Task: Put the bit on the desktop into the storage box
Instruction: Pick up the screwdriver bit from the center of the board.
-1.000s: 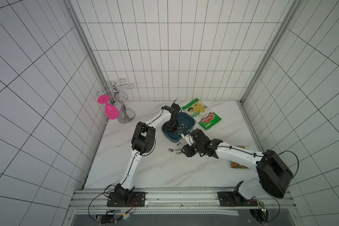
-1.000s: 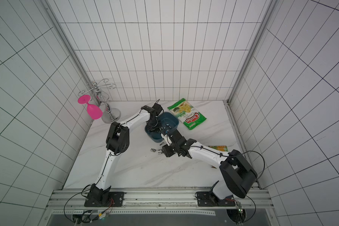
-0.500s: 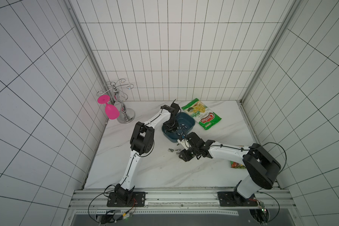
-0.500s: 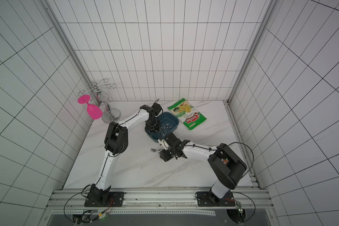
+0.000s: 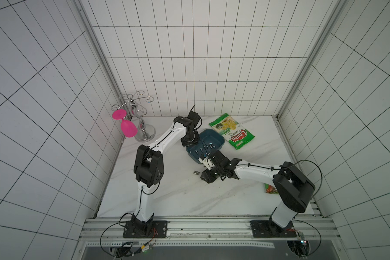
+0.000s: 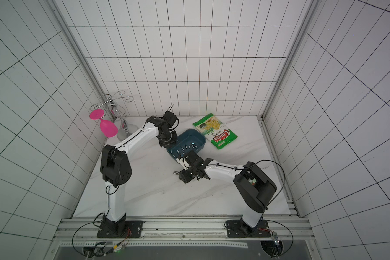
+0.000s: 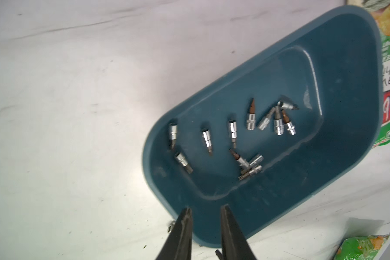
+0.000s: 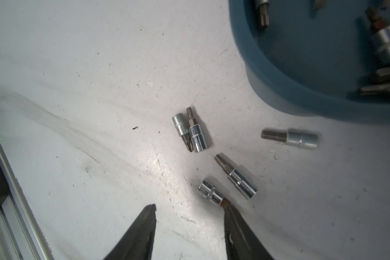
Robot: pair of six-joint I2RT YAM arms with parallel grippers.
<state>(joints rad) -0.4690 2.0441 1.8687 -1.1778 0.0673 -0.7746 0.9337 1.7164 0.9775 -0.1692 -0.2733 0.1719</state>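
the right arm has swung its elbow in over the last second and brought the right gripper (image 8: 189, 206) low over the loose bits (image 5: 196, 172) on the desktop (image 8: 77, 90). the left gripper (image 7: 205, 208) has risen higher above one end of the storage box (image 7: 338, 56). its jaws are only narrowly parted with nothing between them, so i'd guess its load is already dropped. the right jaws stand fairly wide and empty, so that arm looks to be lining up the next pick rather than carrying anything.

five bits still lie on the desktop just beside the box. two (image 8: 191, 131) touch side by side, one (image 8: 289, 137) sits alone nearer the box wall, and one (image 8: 236, 179) is star-tipped. the nearest bit (image 8: 212, 193) has its brown tip right against one finger (image 8: 236, 227). each is a short shiny chrome socket with a darker driver tip, lying flat. about a dozen more (image 7: 232, 132) are scattered inside the box.
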